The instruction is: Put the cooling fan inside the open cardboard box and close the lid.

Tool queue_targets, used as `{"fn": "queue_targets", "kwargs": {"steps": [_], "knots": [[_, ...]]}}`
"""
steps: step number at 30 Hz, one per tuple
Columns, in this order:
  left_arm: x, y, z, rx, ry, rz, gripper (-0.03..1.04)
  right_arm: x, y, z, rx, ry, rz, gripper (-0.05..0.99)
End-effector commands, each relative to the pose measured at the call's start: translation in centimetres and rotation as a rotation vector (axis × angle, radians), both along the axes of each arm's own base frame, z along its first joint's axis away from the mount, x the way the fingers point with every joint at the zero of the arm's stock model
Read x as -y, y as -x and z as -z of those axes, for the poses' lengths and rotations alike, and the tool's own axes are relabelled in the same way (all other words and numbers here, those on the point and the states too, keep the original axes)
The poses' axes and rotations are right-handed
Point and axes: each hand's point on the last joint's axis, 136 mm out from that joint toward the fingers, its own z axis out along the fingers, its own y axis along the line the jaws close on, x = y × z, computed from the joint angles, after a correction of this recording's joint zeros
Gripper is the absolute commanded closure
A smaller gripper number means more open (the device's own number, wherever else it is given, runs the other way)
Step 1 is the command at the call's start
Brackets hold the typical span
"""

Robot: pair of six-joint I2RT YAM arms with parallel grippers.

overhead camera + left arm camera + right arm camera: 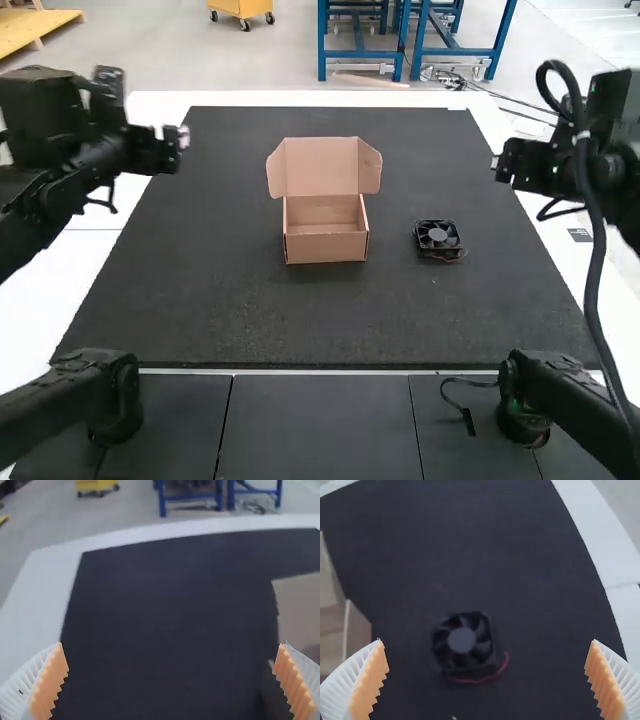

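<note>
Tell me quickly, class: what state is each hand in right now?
Left hand: open, holding nothing.
Right hand: open, holding nothing.

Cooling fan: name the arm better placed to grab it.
Right. The cooling fan lies right of the cardboard box, before the open right gripper; the left gripper is beyond the box.

1. Box [299, 611]: cut by left wrist view's edge; just a blurred tan patch.
2. Right wrist view: box cut too, only a wall strip beside fan [464, 644].
3. High view: box floor partly hidden by its front wall.
4. Wire [448, 258], right of box by fan: clear in right wrist view.
5. L gripper [176, 137], well left of box: blurred, fingers indistinct.
</note>
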Motion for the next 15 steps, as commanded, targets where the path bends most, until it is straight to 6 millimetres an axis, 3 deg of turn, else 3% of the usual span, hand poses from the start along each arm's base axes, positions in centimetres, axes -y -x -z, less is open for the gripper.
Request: {"fn": "queue_targets", "kwargs": {"steps": [1, 5, 9, 12, 15], "knots": [[3.3, 0.5, -1.1, 0.005, 0.007, 0.127, 0.04, 0.8, -1.1, -1.6, -0.025, 0.041, 0.023, 0.02], [7.4, 1.6, 0.1, -0.064, -0.003, 0.26, 0.04, 1.0, -2.6, -0.4, -0.168, 0.076, -0.011, 0.03], [10.6, 3.3, 0.3, -0.145, 0.052, 0.351, 0.04, 1.0, -3.2, 2.2, -0.318, 0.087, -0.04, 0.03], [12.3, 4.6, -0.7, -0.157, 0.09, 0.404, 0.04, 1.0, -3.6, 3.7, -0.382, 0.082, -0.044, 0.03], [12.4, 5.0, -0.7, -0.172, 0.093, 0.411, 0.04, 1.0, -4.1, 5.6, -0.443, 0.075, -0.045, 0.03]]}}
